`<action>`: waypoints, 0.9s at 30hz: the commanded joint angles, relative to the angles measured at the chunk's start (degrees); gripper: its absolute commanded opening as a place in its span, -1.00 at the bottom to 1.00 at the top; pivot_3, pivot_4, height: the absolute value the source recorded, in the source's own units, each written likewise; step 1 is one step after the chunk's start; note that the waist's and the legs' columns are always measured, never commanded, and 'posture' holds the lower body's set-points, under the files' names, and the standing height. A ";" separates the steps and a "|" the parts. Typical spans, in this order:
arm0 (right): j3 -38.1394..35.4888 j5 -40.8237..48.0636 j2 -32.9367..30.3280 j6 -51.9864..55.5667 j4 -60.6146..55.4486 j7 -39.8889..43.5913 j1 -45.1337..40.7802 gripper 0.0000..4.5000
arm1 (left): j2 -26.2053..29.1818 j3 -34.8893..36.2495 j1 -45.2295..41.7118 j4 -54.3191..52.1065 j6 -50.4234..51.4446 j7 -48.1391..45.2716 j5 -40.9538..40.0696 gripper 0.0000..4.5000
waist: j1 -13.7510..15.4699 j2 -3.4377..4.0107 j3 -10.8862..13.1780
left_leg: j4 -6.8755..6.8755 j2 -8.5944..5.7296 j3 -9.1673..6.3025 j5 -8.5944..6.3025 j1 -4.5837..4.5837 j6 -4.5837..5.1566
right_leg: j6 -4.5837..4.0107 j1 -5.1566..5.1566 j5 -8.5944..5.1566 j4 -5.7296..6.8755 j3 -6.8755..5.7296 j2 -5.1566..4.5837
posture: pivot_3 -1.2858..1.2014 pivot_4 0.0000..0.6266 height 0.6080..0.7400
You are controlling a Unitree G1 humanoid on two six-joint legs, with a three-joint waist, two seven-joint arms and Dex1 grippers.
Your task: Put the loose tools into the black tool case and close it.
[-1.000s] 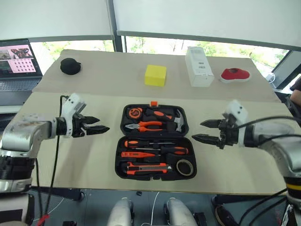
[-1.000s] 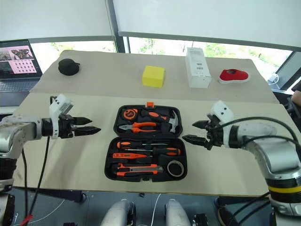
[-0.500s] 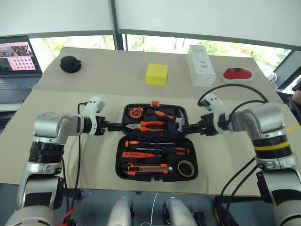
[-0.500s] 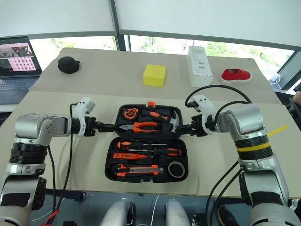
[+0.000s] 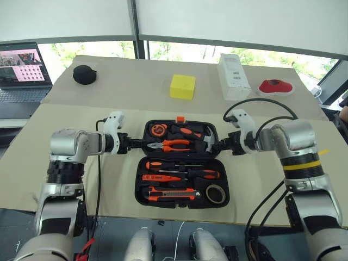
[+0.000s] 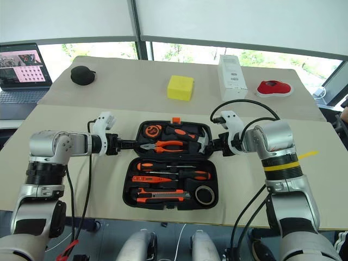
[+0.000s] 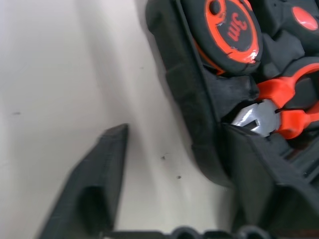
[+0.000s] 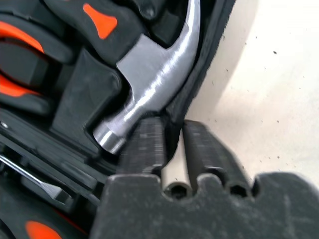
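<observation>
Right hand [image 8: 172, 137] pinched on black tool case [image 5: 142, 191] rim; left hand [image 7: 174, 164] half-open, straddling opposite rim.

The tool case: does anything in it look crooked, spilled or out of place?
Nothing stands out. The tool case lies open and flat on the table, and the screwdrivers, utility knife and tape roll sit in their recesses.

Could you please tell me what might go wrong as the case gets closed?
The right gripper is shut on the black tool case rim, but the left gripper straddles the opposite rim open; lifting now could twist that half. One left finger sits beside the pliers and might snag. The hammer may tumble out when tipped.
</observation>
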 commanded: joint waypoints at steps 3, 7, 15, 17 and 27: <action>-3.65 -0.16 2.42 -2.77 -2.46 -2.42 1.22 -1.00 | -1.78 -0.06 -0.32 1.61 0.55 0.75 -0.04 -0.79 | -0.16 0.05 -0.03 | 0.00 0.00 0.00 0.01 0.15 -0.01 | 0.00 0.10 0.00 0.03 0.01 0.01 | 0.03 -0.52 1.00; -1.69 -0.05 -0.75 -13.93 -13.11 2.92 7.31 -1.00 | -1.95 3.44 2.76 -1.52 -5.29 -1.61 -1.78 -0.98 | -0.27 0.08 -0.04 | -0.02 0.00 0.00 0.07 0.41 0.04 | 0.00 0.39 0.01 0.03 0.00 0.02 | 0.03 -0.52 1.00; -0.21 -16.96 -8.46 -60.29 -26.13 1.99 27.14 -1.00 | -2.90 10.48 14.66 -8.25 -39.38 -9.57 -0.24 -0.98 | -0.22 0.13 -0.01 | -0.11 0.02 -0.09 0.09 -0.10 0.01 | 0.00 -0.18 0.02 -0.01 0.08 0.00 | 0.03 -0.52 1.00; 1.04 -21.87 -10.65 -76.40 -24.05 3.21 32.08 -1.00 | -4.63 11.78 16.63 -8.16 -48.00 -10.94 -0.45 -0.98 | -0.18 0.13 0.00 | -0.11 -0.02 0.00 0.09 -0.21 0.01 | 0.01 -0.26 0.02 -0.06 0.07 -0.06 | 0.03 -0.52 1.00; 1.17 -30.91 -12.86 -119.55 -9.82 -0.61 47.76 -1.00 | 0.72 2.97 29.60 4.42 -101.62 -16.91 17.78 -0.98 | -0.42 0.15 -0.03 | -0.37 0.12 0.43 0.06 0.62 0.05 | 0.03 0.60 0.05 -0.48 0.15 0.00 | 0.03 -0.52 1.00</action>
